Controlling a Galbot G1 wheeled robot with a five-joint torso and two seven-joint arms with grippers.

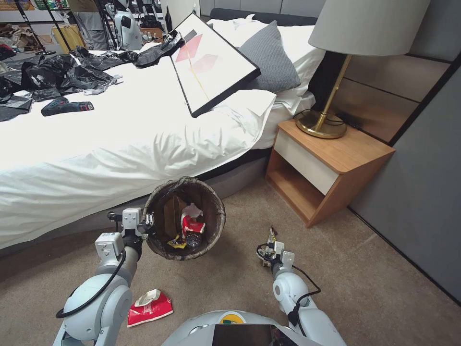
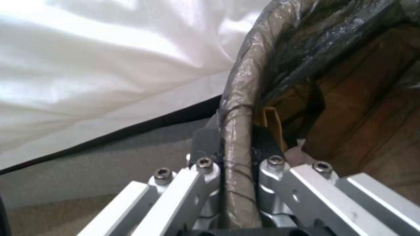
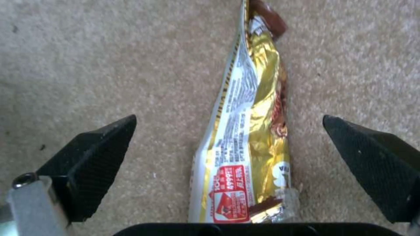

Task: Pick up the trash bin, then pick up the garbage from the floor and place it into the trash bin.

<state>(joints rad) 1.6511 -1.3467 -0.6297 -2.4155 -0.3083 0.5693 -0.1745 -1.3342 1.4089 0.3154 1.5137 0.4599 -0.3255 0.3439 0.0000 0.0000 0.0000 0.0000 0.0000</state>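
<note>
Trash bin (image 1: pixel 185 218) at centre of the head view, beside the bed (image 1: pixel 120 144), left tool (image 1: pixel 148 225) clamped on its bag-wrapped rim; right tool (image 1: pixel 272 250) at lower centre-right, jaws spread wide either side of a gold wrapper (image 3: pixel 249 137) lying on the carpet (image 1: pixel 384 288); red packet (image 1: pixel 150 307) lower left on the floor

The trash bin (image 1: pixel 185 218) sits before the bed (image 1: pixel 120 144), the nightstand (image 1: pixel 326 168) to its right.
</note>
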